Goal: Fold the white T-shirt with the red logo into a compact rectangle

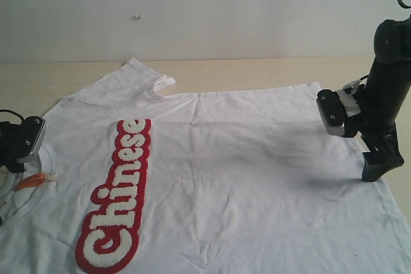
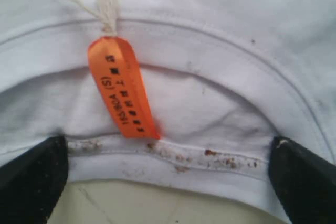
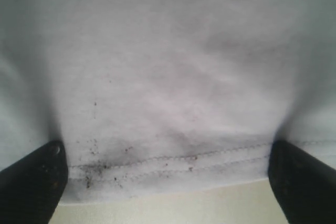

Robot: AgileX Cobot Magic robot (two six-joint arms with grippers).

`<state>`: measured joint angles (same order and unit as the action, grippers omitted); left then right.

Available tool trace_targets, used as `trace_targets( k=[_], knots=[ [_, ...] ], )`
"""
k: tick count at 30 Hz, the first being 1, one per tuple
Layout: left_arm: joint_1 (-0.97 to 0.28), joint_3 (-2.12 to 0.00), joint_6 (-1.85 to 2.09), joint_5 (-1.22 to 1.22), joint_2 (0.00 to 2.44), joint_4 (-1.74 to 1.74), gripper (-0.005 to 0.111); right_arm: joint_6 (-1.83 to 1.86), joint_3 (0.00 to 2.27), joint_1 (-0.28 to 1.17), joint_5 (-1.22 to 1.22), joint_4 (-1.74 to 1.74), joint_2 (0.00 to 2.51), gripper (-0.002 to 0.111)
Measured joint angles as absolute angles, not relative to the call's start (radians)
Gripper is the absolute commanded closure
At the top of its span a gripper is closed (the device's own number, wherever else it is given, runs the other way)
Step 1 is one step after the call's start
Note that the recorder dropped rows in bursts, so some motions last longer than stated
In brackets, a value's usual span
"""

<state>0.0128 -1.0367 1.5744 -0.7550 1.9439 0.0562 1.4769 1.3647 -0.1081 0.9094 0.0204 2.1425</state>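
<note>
The white T-shirt [image 1: 244, 178] lies spread flat on the table, neck to the left and hem to the right. Its red logo [image 1: 119, 190] runs along the chest, facing up. My left gripper [image 1: 13, 152] is at the neck opening. In the left wrist view it [image 2: 168, 182] is open, its dark fingers [image 2: 31, 182] wide apart either side of the stained ribbed collar [image 2: 173, 156], below the orange neck tag [image 2: 123, 87]. My right gripper [image 1: 379, 162] stands at the hem. In the right wrist view it [image 3: 168, 182] is open, straddling the smudged, stitched hem [image 3: 168, 166]. Neither gripper holds anything.
The shirt covers most of the beige table [image 1: 257, 72], which meets a white wall [image 1: 192, 4] behind. One sleeve [image 1: 138, 75] lies crumpled at the far edge of the shirt. Bare table shows just outside the collar [image 2: 157, 203] and the hem [image 3: 184, 205].
</note>
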Motion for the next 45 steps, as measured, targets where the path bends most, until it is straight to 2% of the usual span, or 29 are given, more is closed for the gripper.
trace_targets(
  k=[2, 4, 9, 12, 14, 45],
  knots=[
    [0.013, -1.037, 1.574, -0.755, 1.944, 0.056, 0.002, 1.477, 1.365, -0.108, 0.909, 0.02, 2.143, 0.014],
    [0.013, -1.037, 1.574, -0.755, 1.944, 0.056, 0.002, 1.477, 1.363, -0.108, 0.907, 0.02, 2.141, 0.028],
    [0.013, -1.037, 1.574, -0.755, 1.944, 0.056, 0.002, 1.488, 1.361, -0.108, 0.905, 0.019, 2.139, 0.075],
    [0.013, -1.037, 1.574, -0.755, 1.944, 0.056, 0.002, 1.528, 1.361, -0.108, 0.905, 0.017, 2.139, 0.098],
    [0.013, -1.037, 1.574, -0.755, 1.944, 0.056, 0.002, 1.543, 1.361, -0.108, 0.903, 0.015, 2.139, 0.108],
    [0.013, -1.037, 1.574, -0.755, 1.944, 0.056, 0.002, 1.557, 1.361, -0.108, 0.905, 0.007, 2.139, 0.108]
  ],
)
